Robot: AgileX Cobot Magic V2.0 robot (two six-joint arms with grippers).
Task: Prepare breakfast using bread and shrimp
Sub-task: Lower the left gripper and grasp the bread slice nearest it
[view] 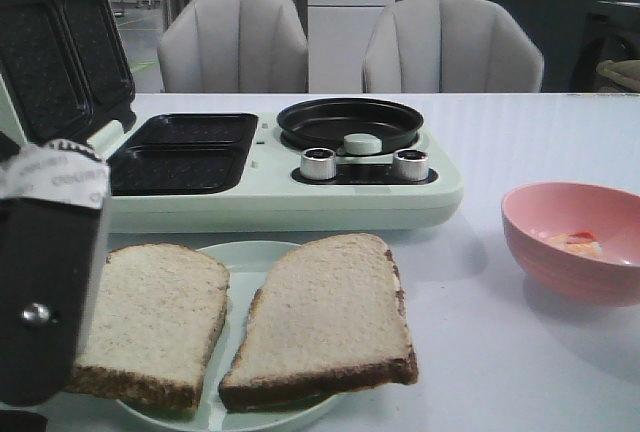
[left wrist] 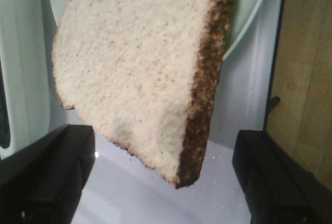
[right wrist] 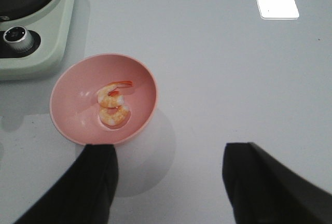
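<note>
The left gripper is hovering with its two black fingers spread wide, gripping nothing. Between them, lower down, a slice of bread is lying with its dark crust pointing toward the gap, partly on a pale green plate. In the front view the left arm is filling the near left corner, just beside the left slice.

The right gripper is also standing wide, empty, above the bare white table. Its one finger is sitting just beside a pink bowl that is holding two curled shrimp, touching each other.

In the front view, two slices of bread are lying side by side on the plate at the near edge. Behind them a pale green breakfast maker is standing with its lid open, showing two dark sandwich wells, a round black pan and two silver knobs. Two grey chairs are facing the table's far side.
</note>
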